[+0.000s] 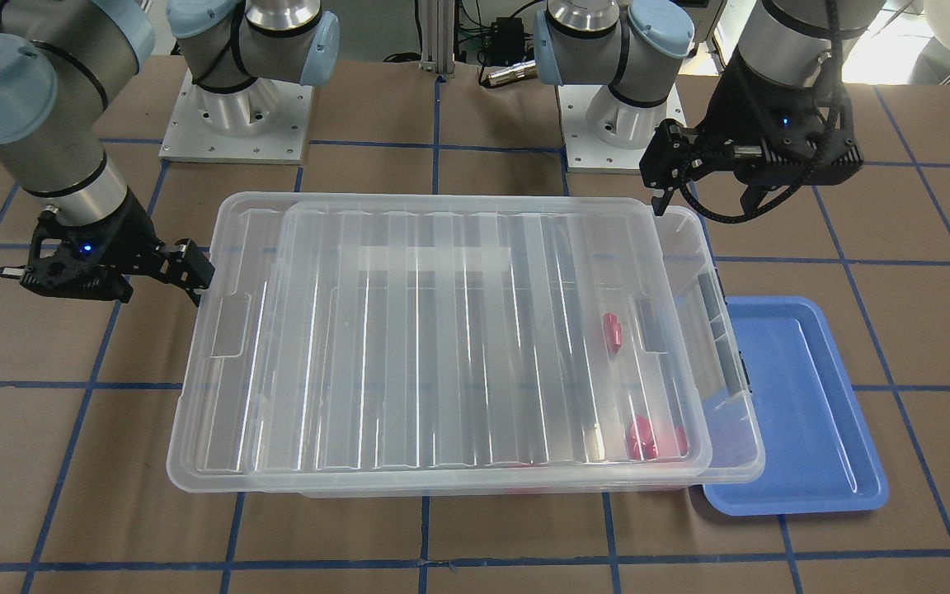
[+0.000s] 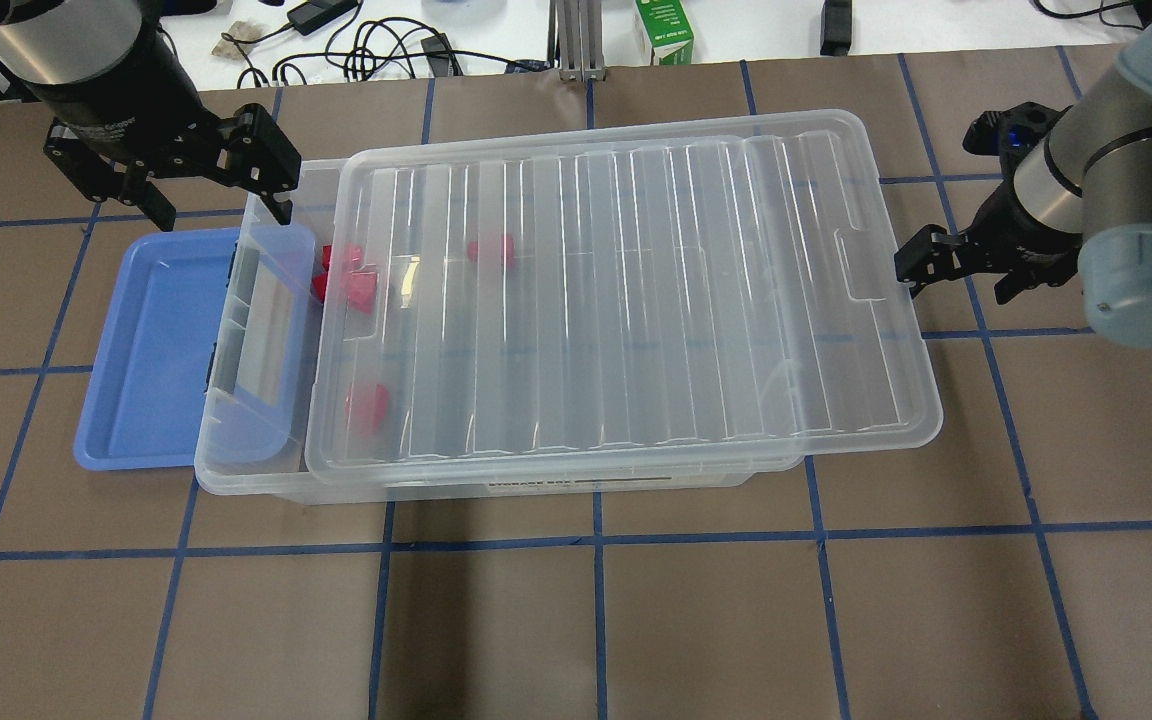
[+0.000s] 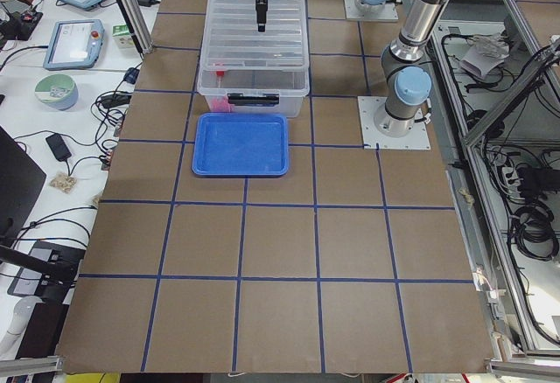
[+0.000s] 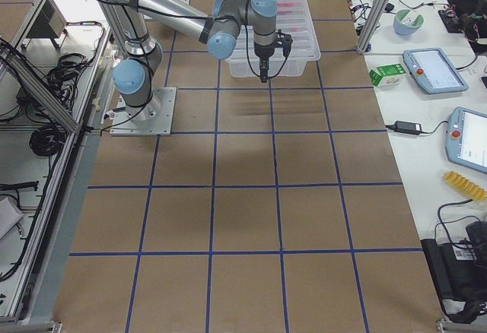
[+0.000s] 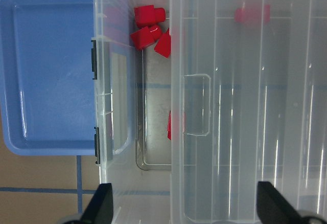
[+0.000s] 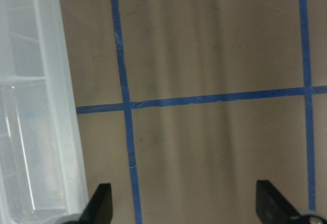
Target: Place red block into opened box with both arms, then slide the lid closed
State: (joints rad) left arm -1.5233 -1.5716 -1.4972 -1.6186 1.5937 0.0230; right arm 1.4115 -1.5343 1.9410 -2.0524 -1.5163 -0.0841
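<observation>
The clear box (image 2: 236, 470) stands mid-table with the ribbed clear lid (image 2: 636, 300) lying on it, shifted toward my right so a gap stays uncovered at the left end. In that gap the red block (image 5: 149, 15), with its narrower knob, lies against two chunkier red pieces (image 5: 153, 37). My left gripper (image 2: 221, 205) hovers open and empty above the uncovered end. My right gripper (image 2: 961, 280) is open and empty over bare table just off the lid's overhanging right end; the lid's edge (image 6: 51, 106) shows at the left of the right wrist view.
A shallow blue tray (image 2: 151, 350) lies against the box's left end, partly under its rim. Two more red pieces (image 2: 491, 250) (image 2: 366, 405) sit in the box beneath the lid. Cables and a green carton (image 2: 664, 30) lie beyond the table's far edge.
</observation>
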